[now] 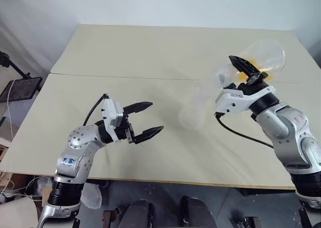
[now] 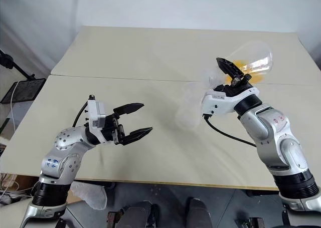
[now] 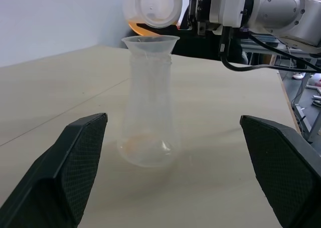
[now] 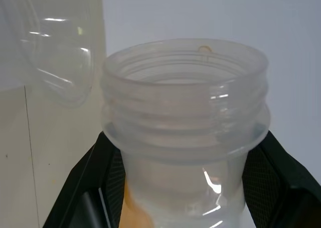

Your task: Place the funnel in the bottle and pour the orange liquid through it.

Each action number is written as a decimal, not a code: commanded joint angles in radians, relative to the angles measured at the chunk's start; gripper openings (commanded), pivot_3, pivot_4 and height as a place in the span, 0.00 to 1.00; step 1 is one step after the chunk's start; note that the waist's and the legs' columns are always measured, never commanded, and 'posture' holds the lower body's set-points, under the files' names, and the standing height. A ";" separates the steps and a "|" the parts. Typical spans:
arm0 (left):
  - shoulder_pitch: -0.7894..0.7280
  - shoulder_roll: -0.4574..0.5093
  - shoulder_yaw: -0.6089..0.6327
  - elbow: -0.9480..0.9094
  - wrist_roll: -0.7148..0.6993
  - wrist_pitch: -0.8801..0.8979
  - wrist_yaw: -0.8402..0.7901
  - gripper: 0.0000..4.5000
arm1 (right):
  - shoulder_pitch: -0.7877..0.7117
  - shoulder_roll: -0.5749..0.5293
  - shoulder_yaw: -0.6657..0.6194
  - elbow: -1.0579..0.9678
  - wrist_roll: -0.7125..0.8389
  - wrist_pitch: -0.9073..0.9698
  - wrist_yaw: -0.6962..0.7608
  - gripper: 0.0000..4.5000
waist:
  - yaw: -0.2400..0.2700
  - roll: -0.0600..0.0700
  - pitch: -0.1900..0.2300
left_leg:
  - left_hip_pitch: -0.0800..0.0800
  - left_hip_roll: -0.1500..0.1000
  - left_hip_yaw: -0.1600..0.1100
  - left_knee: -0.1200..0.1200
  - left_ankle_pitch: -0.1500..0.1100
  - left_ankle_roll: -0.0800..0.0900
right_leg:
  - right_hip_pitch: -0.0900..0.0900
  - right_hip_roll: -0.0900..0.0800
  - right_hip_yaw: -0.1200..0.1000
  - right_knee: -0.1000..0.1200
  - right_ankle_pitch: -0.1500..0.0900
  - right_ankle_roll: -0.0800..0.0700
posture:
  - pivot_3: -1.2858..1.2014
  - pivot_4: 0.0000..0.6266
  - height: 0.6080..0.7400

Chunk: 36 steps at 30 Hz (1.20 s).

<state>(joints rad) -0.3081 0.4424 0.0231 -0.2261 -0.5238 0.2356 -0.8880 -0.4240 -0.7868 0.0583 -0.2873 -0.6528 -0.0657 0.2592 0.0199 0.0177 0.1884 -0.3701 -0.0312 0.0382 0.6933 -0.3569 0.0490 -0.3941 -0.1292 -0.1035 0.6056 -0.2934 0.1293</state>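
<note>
Flasks: two [image 3: 148,112] [image 1: 261,57]; funnel: one [image 3: 150,41]

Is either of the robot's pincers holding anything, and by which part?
The right pincer grips a clear flask of orange liquid by its threaded neck, tipped sideways. The left pincer is open, holding nothing.

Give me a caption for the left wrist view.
Funnel seated in the bottle; tilted flask above.

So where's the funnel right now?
The funnel sits in the neck of the bottle, which stands on the table between the two arms, just below the tilted flask held in the right end effector.
</note>
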 commanded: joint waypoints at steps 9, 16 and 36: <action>-0.003 0.001 0.006 -0.024 0.005 -0.022 0.001 1.00 | -0.055 0.020 -0.017 -0.019 -0.118 -0.021 -0.048 0.58 | -0.001 0.000 0.000 | 0.000 0.000 0.000 0.000 0.000 0.000 | 0.000 0.000 0.000 0.000 0.000 0.000 | 0.52 0.24 1.00; -0.007 -0.002 0.009 -0.021 0.008 -0.025 0.000 1.00 | -0.059 0.017 -0.007 -0.015 -0.164 -0.047 -0.059 0.58 | -0.001 0.000 0.000 | 0.000 0.000 0.000 0.000 0.000 0.000 | 0.000 0.000 0.000 0.000 0.000 0.000 | 0.52 0.24 1.00; -0.009 -0.006 0.009 -0.020 0.007 -0.027 0.003 1.00 | -0.062 0.013 -0.014 -0.005 -0.222 -0.082 -0.077 0.58 | -0.002 0.000 0.000 | 0.000 0.000 0.000 0.000 0.000 0.000 | 0.000 0.001 0.000 0.000 0.000 0.000 | 0.52 0.24 1.00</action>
<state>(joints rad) -0.3081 0.4398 0.0229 -0.2260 -0.5091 0.2280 -0.8868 -0.4599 -0.7671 0.0710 -0.2668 -0.8674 -0.1399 0.2085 0.0184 0.0178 0.1884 -0.3700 -0.0310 0.0379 0.6934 -0.3568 0.0487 -0.3940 -0.1286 -0.1036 0.6058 -0.2934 0.1293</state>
